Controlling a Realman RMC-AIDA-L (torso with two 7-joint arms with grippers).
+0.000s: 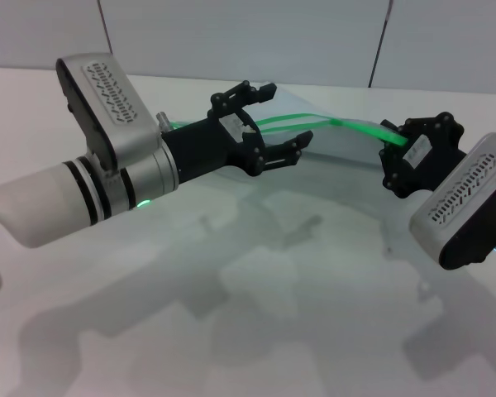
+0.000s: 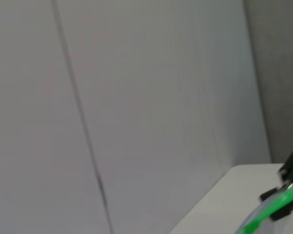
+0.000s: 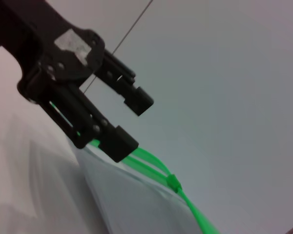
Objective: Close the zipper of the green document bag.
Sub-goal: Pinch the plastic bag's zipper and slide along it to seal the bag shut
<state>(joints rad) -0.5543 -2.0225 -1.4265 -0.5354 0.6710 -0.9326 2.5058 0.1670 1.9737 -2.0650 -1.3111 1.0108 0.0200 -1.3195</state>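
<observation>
Light's even and bright from overhead on my head cam, no harsh glare. Soft, doubled grey shadows of both arms spread over the white table [image 1: 256, 331], so prob. several ceiling lamps. The zipper [image 1: 314, 121] glows vivid green, nearly blown out near the right gripper [image 1: 394, 157]. Left wrist cam is dimmer, flat grey, soft focus, w/ wall seam smeared. Right wrist cam: left gripper [image 3: 129, 124] dark and slightly blurred, bag [image 3: 136, 204] hazy.
</observation>
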